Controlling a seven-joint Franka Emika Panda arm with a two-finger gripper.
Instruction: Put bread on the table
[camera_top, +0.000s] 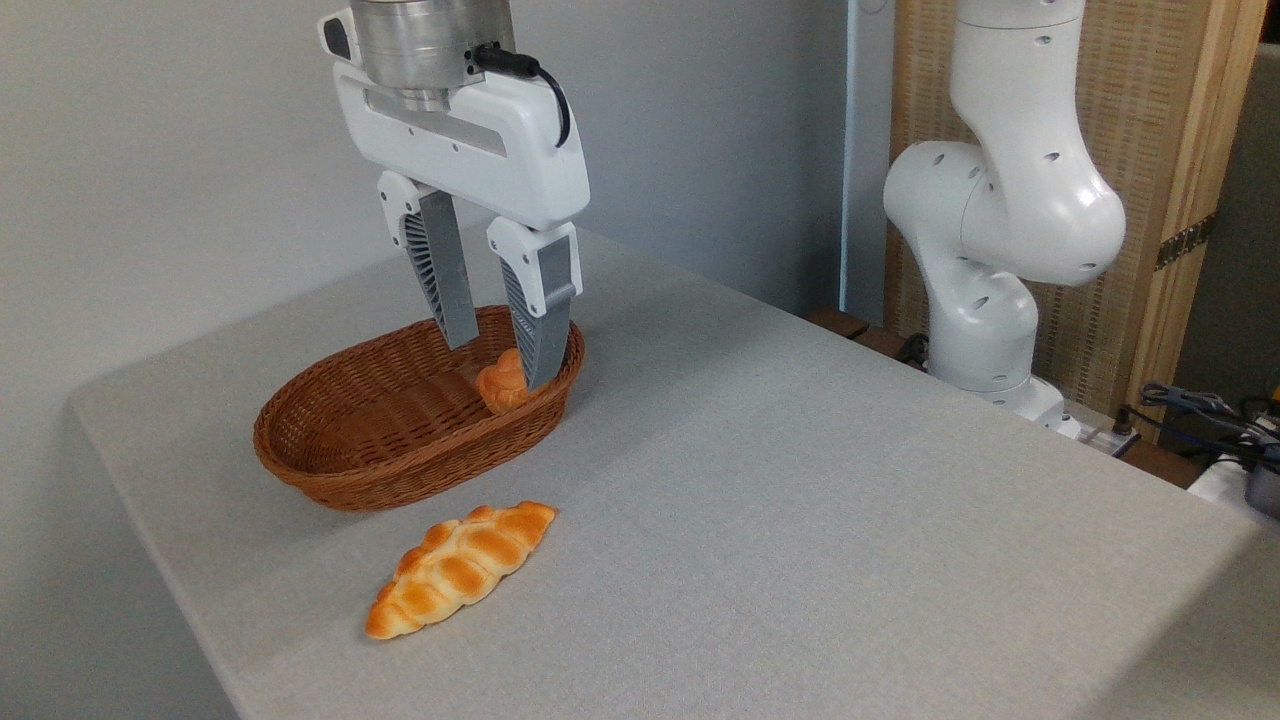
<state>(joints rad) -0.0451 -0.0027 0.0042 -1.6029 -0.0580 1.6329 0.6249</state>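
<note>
The bread (500, 384), a small round orange-golden bun, lies inside the brown wicker basket (340, 455) near its right end. My gripper (500, 362) hangs straight down over that end of the basket, open, with its grey fingers (447, 290) spread apart. The right finger's tip covers the bun's right side; the left finger ends just above and to the left of it. I cannot tell whether the right finger touches the bun. The table (800, 500) is a light grey textured surface under everything.
A long braided golden loaf (460, 567) lies on the table in front of the basket. The arm's white base (990, 250) stands at the table's far right edge, with cables (1200, 410) beyond it. A grey wall runs behind the table.
</note>
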